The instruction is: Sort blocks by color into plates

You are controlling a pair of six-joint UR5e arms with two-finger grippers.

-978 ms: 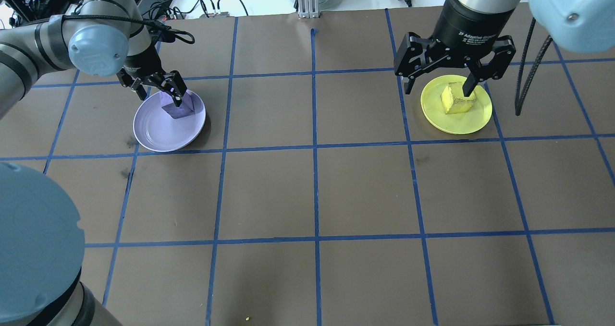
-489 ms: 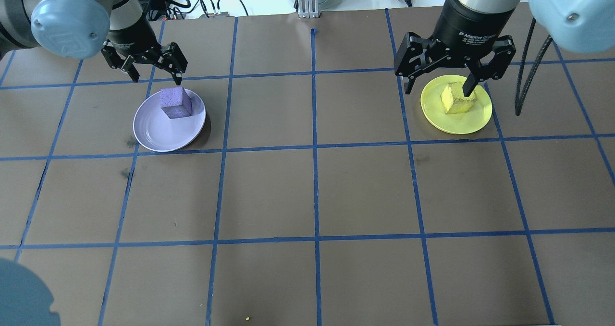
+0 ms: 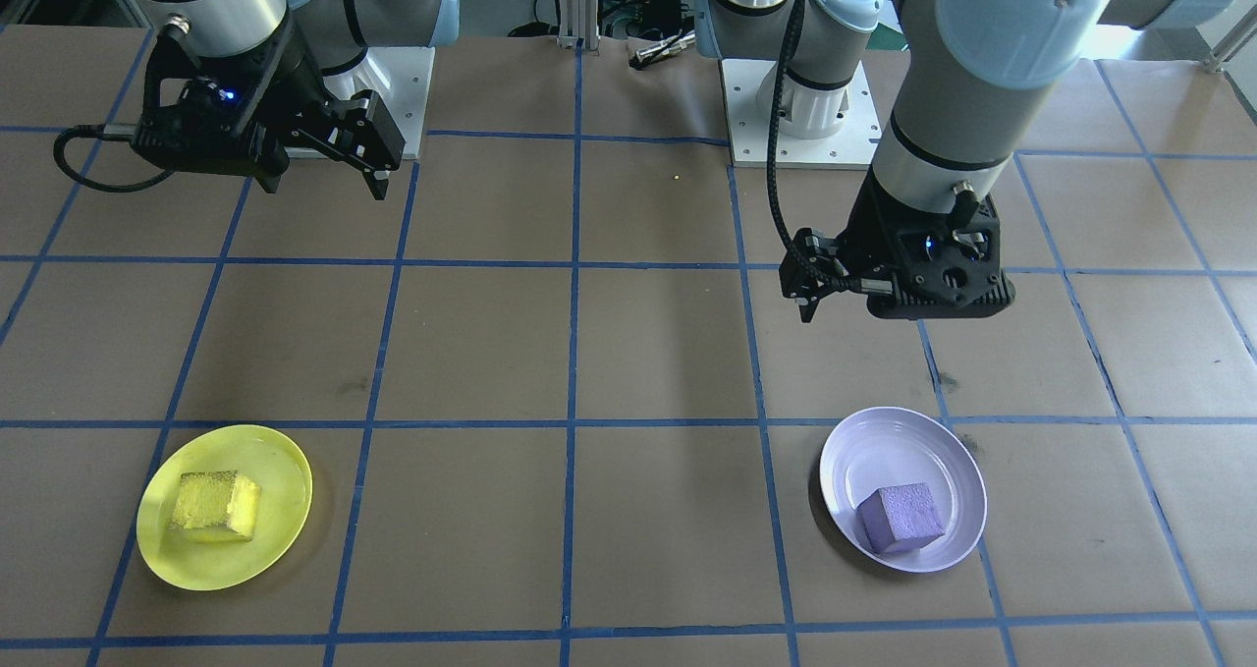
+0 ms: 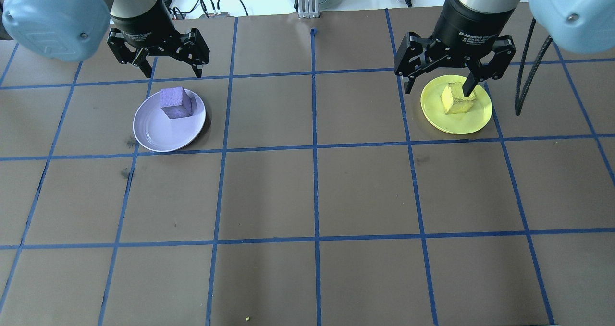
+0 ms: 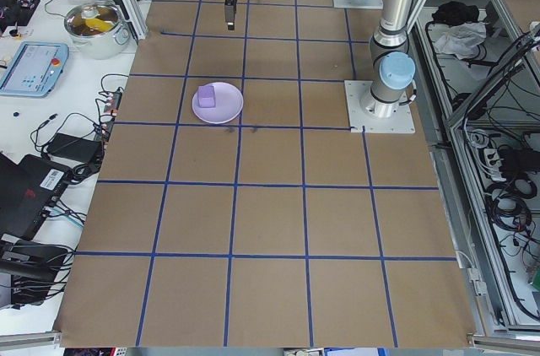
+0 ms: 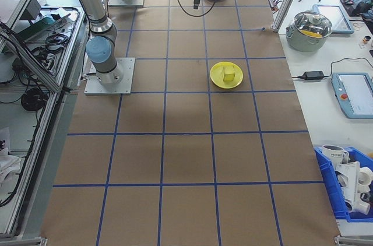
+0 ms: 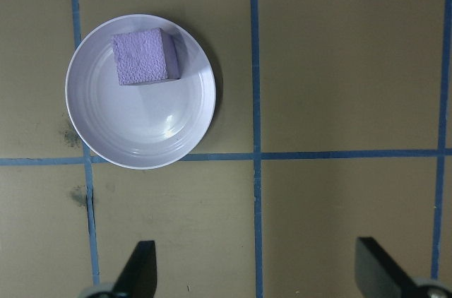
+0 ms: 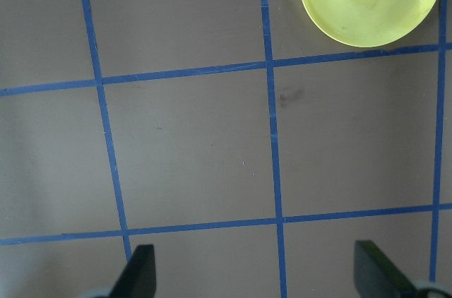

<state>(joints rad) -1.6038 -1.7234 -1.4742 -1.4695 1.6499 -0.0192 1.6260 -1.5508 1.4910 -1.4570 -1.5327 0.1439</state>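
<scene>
Left gripper (image 4: 166,69): jaws spread, empty, now lifted off the lavender plate (image 4: 153,134); purple block (image 4: 176,102) left there. Right gripper (image 4: 441,83): spread, unmoved; yellow block (image 4: 456,100) on yellow plate (image 4: 461,124). You may judge sorting complete.

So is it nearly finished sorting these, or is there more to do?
It looks finished. The purple block sits in the lavender plate, and the yellow block in the yellow plate. Both the left pincer and right pincer are open, empty and raised above the table. No loose blocks remain.
</scene>
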